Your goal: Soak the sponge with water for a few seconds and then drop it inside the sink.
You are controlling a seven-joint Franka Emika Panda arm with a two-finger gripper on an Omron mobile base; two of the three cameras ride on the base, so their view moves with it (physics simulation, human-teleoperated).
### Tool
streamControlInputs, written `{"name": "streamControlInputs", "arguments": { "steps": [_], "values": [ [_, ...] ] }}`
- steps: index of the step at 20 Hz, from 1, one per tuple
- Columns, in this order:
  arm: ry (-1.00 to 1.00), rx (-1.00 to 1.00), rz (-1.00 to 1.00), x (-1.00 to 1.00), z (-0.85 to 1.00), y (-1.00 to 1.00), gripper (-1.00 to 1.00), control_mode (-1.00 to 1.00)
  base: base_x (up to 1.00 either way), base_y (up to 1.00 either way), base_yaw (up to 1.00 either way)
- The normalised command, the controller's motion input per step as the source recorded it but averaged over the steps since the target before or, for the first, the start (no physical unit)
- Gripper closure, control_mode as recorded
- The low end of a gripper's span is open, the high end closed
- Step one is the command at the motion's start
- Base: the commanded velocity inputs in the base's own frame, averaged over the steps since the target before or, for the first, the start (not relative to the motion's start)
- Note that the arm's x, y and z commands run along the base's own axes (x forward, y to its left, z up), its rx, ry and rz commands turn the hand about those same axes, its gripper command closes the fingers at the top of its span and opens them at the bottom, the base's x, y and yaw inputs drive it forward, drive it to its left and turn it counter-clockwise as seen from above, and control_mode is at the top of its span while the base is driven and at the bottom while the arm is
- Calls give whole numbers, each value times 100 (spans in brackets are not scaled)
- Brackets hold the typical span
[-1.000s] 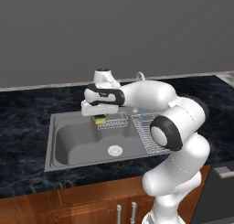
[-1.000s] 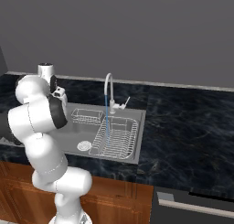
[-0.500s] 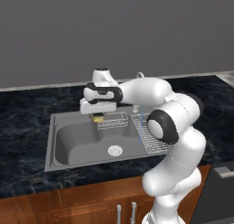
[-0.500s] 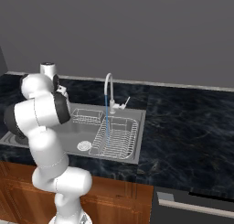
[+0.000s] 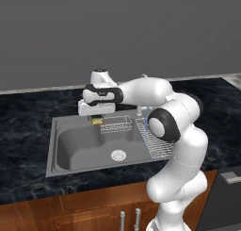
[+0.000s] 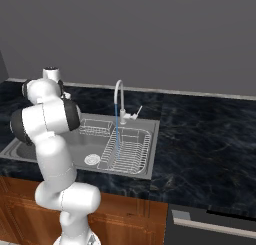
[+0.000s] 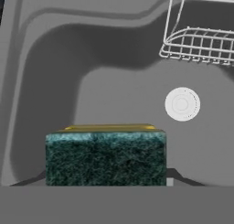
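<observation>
Tool [image 5: 97,119] pinching sponge [image 7: 105,157] above sink [image 5: 70,150]; wire basket [image 5: 116,125] beside.

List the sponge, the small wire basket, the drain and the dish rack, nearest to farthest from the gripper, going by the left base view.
1. sponge, held in the shut gripper over the sink's back left.
2. small wire basket, just to its right, at the back rim.
3. drain, down on the basin floor.
4. dish rack, along the sink's right side.
</observation>
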Motion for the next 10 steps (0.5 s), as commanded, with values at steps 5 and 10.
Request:
{"name": "streamControlInputs", "arguments": {
  "steps": [5, 10],
  "values": [
    [-3, 0, 0, 20, 0, 11, 100, -100, 0, 0, 0],
    [-8, -2, 0, 13, 0, 12, 100, -100, 0, 0, 0]
  ]
}}
